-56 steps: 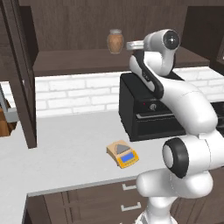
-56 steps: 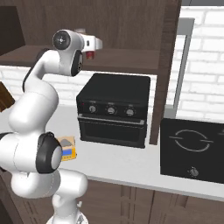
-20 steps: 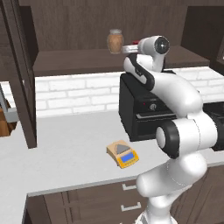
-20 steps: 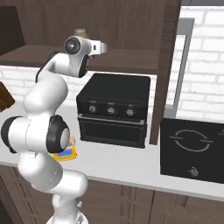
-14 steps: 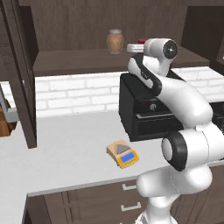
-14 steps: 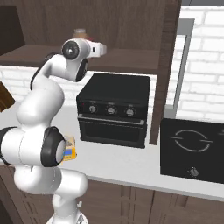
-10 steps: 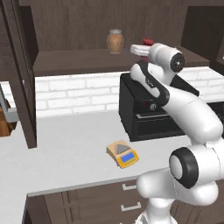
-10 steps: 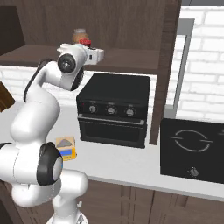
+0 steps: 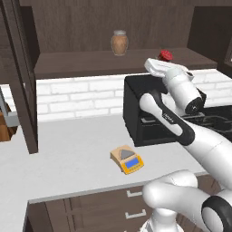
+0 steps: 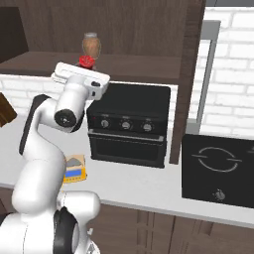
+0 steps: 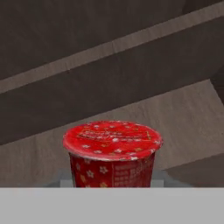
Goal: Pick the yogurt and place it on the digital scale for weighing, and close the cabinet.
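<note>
The white arm rose from the counter, elbow bent, its hand level at the cabinet (image 9: 104,68) shelf, with the yogurt (image 11: 112,153) held tilted in the gripper, off the shelf. The gripper (image 9: 159,67) was closed on the yogurt. The digital scale (image 9: 127,159) sat below.

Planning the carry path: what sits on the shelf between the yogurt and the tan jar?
Nothing: in the left base view, bare brown shelf board separates the yogurt from the tan jar, which stands further back.
</note>
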Motion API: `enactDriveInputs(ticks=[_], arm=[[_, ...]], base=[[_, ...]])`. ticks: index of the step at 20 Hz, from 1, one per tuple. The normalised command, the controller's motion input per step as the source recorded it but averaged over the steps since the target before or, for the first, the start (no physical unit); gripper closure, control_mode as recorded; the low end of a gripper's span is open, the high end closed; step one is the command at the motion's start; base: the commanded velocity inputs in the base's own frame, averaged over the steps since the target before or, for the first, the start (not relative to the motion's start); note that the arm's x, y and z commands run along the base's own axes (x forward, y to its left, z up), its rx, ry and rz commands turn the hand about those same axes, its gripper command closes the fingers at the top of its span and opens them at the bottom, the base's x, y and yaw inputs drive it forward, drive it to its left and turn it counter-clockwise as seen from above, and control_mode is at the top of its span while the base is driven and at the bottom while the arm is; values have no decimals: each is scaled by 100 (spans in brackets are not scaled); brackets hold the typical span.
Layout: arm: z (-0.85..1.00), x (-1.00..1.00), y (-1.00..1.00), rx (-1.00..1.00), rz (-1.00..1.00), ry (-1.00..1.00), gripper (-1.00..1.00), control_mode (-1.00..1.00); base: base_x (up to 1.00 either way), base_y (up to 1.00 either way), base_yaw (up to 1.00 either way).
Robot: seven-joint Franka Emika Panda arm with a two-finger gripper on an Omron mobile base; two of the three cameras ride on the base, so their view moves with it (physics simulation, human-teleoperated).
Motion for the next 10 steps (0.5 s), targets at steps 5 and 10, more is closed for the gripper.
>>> enactDriveInputs(ticks=[5,10], arm=[[0,-100,0,2,0,-12,100,-100],[-17,-100,4,0,0,-9,100,-100]], base=[[0,0,0],[0,0,0]])
